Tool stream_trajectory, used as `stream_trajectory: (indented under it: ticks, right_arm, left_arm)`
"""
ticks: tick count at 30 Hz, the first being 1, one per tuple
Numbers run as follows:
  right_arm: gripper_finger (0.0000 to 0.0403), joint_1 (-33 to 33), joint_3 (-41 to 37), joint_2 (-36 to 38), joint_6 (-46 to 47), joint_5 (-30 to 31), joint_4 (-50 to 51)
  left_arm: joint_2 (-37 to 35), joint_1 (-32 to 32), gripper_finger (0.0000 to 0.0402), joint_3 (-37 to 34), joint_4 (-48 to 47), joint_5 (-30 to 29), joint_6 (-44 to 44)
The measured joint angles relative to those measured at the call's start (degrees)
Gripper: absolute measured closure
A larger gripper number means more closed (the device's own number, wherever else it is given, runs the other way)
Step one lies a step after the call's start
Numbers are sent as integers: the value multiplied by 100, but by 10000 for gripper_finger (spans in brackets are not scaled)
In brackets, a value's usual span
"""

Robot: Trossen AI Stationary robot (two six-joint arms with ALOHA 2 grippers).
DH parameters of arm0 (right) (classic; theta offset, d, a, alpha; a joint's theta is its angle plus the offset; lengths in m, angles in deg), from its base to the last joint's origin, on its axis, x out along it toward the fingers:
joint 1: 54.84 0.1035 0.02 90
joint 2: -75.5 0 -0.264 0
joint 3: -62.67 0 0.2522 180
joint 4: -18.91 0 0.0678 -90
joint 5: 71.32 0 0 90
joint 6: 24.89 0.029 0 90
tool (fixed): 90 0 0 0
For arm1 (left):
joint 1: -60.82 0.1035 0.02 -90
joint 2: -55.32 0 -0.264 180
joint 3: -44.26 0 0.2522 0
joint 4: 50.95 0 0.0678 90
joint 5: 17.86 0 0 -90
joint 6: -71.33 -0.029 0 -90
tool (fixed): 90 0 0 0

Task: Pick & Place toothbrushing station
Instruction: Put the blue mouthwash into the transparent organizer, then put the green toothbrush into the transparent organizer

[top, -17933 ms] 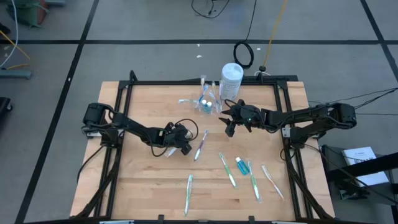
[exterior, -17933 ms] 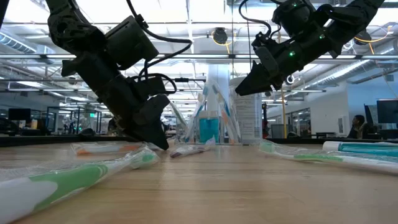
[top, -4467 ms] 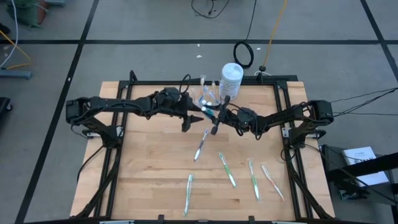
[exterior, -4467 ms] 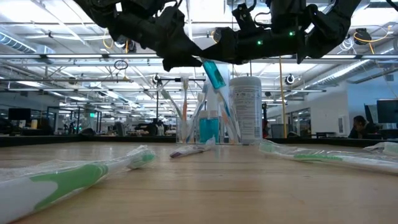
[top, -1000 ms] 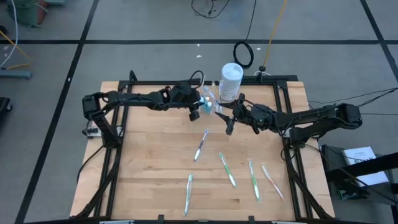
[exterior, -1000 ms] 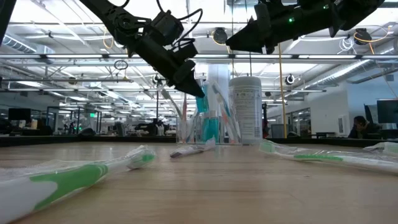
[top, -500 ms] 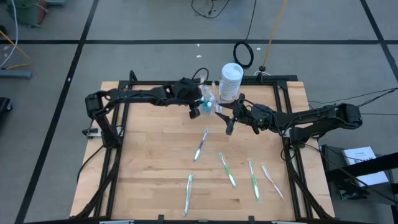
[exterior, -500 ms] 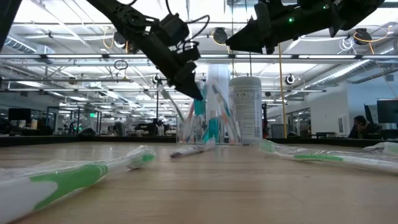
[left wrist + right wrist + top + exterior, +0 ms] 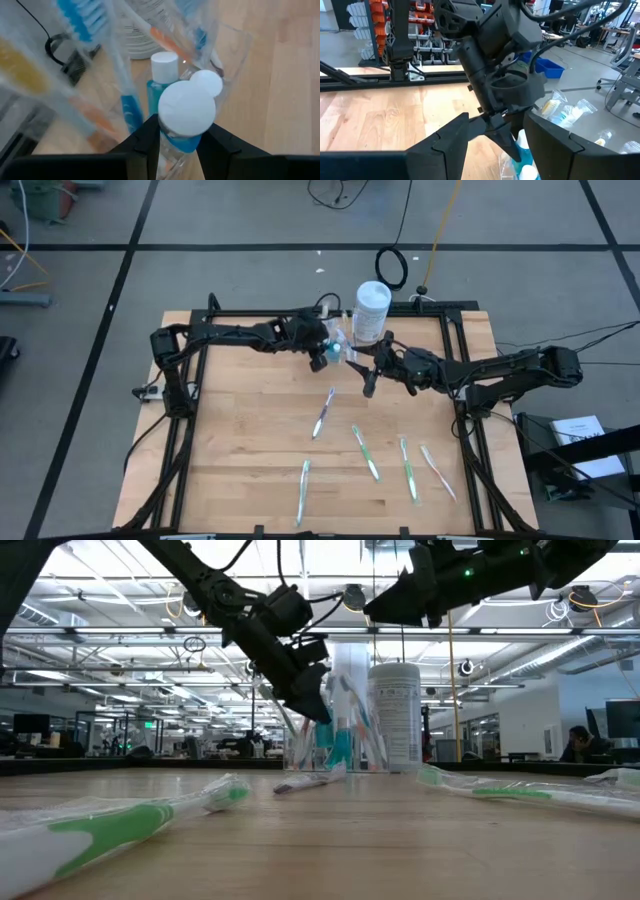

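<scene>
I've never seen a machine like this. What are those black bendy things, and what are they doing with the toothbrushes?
They are two robot arms at a wooden table. One camera looks straight down, one sits at table level, and one rides on each wrist. The left gripper pinches a small blue tube with a white cap between its fingers, right over the clear cup that already holds brushes and tubes. The right gripper waits beside the cup, holding nothing. Five wrapped toothbrushes lie on the table. A white canister stands behind the cup.
</scene>
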State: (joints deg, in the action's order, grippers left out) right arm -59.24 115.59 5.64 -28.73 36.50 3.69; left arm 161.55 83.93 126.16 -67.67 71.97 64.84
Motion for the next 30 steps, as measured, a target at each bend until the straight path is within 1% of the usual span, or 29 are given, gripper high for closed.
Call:
stream_trajectory:
  ticks: [3, 8, 10, 12, 15, 18, 20, 23, 26, 30]
  right_arm:
    - [220, 0, 0, 0, -2, 2, 55]
    - [220, 1, 0, 0, -2, 2, 59]
    - [220, 0, 0, 0, -2, 2, 60]
    - [220, 2, 0, 0, -2, 4, 60]
    - [220, 1, 2, 0, -2, 2, 93]
    - [220, 0, 2, 0, 1, 3, 134]
    - [220, 0, 2, 0, 9, 4, 141]
    - [220, 0, 2, 0, 7, 0, 143]
    - [220, 0, 2, 0, 13, -2, 156]
    - [220, 0, 2, 0, 15, -4, 214]
  left_arm:
    - [0, -4, 272, 0, -21, 5, -3]
    - [-27, -13, 217, 0, -5, -7, -83]
    - [-125, -48, 201, 0, 11, -154, -141]
    - [-275, -95, 192, 0, 77, -473, -197]
    - [-443, -168, 189, 0, 203, -1030, -245]
    - [-519, -243, 188, 0, 605, -1365, -239]
    - [-524, -291, 188, 0, 833, -1356, -280]
    - [-474, -362, 188, 0, 866, -1284, -445]
    - [-459, -411, 188, 0, 527, -1359, -518]
    - [-464, -420, 188, 0, 332, -1411, -506]
